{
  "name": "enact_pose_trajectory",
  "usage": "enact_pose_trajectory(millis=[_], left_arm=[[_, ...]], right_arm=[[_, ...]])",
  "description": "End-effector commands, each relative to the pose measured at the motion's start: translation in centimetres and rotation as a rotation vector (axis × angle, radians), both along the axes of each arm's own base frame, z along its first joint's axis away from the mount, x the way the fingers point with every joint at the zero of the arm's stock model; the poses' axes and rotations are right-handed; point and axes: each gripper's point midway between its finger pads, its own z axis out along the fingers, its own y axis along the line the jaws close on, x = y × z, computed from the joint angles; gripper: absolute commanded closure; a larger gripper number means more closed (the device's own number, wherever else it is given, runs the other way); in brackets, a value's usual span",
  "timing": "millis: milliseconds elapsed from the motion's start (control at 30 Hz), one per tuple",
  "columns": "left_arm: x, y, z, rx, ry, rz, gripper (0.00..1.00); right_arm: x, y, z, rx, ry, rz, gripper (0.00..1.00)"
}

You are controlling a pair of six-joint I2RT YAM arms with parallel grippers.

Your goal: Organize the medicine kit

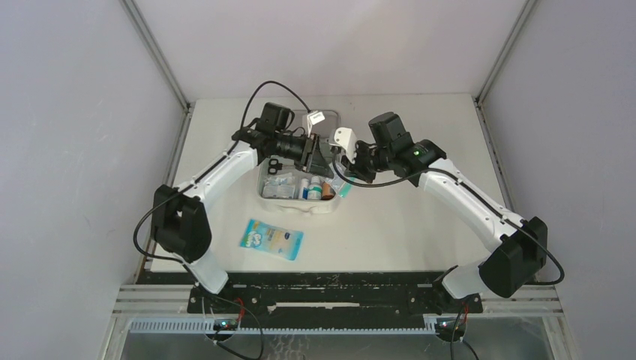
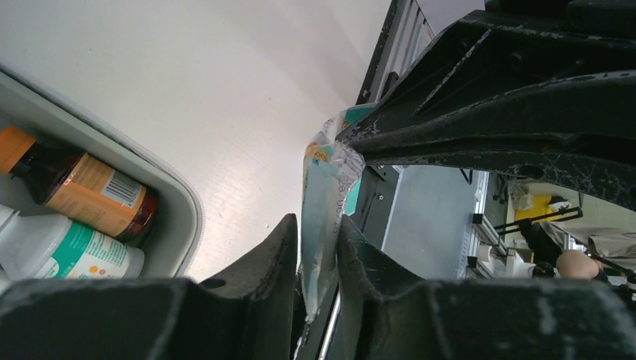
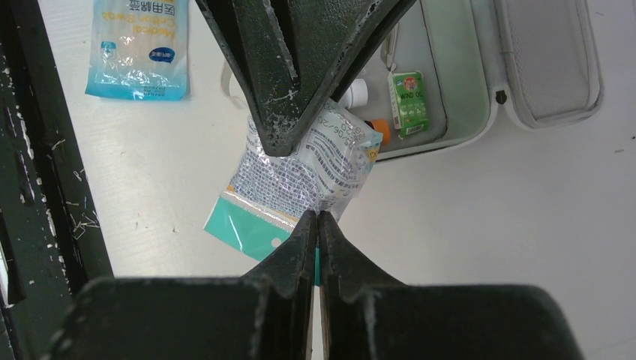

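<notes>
Medicine kit [image 1: 296, 205] lies open at mid-table, base nearer the arms and grey-lined lid folded back toward the far edge; its long axis runs near to far, leaning slightly right. A blue-and-white packet [image 1: 271, 239] lies flat on the table [image 1: 420, 225] just near-left of the case, apart from it.

Above the case's right side the two arms meet. The left gripper [image 2: 319, 225] is narrowed to a slit and pinches a clear sachet [image 2: 324, 187] with a teal strip, held edge-on; the right gripper [image 3: 317, 217] is pressed nearly closed on the same sachet's [image 3: 315, 161] lower edge, so both hold it off the table.

From overhead the grippers hide most of the sachet. The left wrist view shows the case's rim [image 2: 176, 210] with an amber bottle [image 2: 90, 195] and a white bottle [image 2: 71, 251] lying inside it; the right wrist view shows the sachet's printed face, the pale green interior [image 3: 450, 75], a small green box [image 3: 409, 101] lying in it, and the lid [image 3: 555, 60].
</notes>
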Motion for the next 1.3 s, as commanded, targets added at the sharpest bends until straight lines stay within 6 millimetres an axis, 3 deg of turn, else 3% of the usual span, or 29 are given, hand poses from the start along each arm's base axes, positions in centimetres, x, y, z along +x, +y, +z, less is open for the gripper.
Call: enact_pose_trajectory(millis=[0, 100, 200, 367, 633, 800, 1000, 1267], left_arm=[[0.4, -0.4, 1.8, -0.026, -0.052, -0.017, 0.73], [0.5, -0.2, 1.8, -0.020, -0.058, -0.009, 0.79], [0.8, 0.1, 1.6, -0.011, -0.062, 0.004, 0.83], [2.6, 1.6, 0.9, 0.026, -0.092, 0.076, 0.86], [8.8, 8.0, -1.7, 0.122, -0.079, 0.379, 0.88], [11.5, 11.1, -3.7, 0.180, -0.079, 0.503, 0.89], [13.6, 12.0, -5.8, 0.215, -0.072, 0.564, 0.88], [14.5, 11.5, -8.0, 0.193, -0.008, 0.604, 0.87]], right_arm=[[0.0, 0.4, 1.3, 0.015, -0.050, 0.024, 0.98], [0.1, 0.2, 1.2, 0.010, -0.046, 0.011, 0.90], [0.3, -0.1, 1.2, 0.007, -0.045, -0.006, 0.74], [0.9, -1.1, 1.9, 0.031, -0.034, -0.046, 0.60], [1.7, -3.6, 2.6, 0.069, -0.011, -0.117, 0.58], [1.9, -4.8, 2.2, 0.088, 0.014, -0.154, 0.58], [2.0, -5.9, 1.6, 0.108, 0.024, -0.189, 0.58], [2.2, -7.0, 1.4, 0.129, 0.038, -0.220, 0.58]])
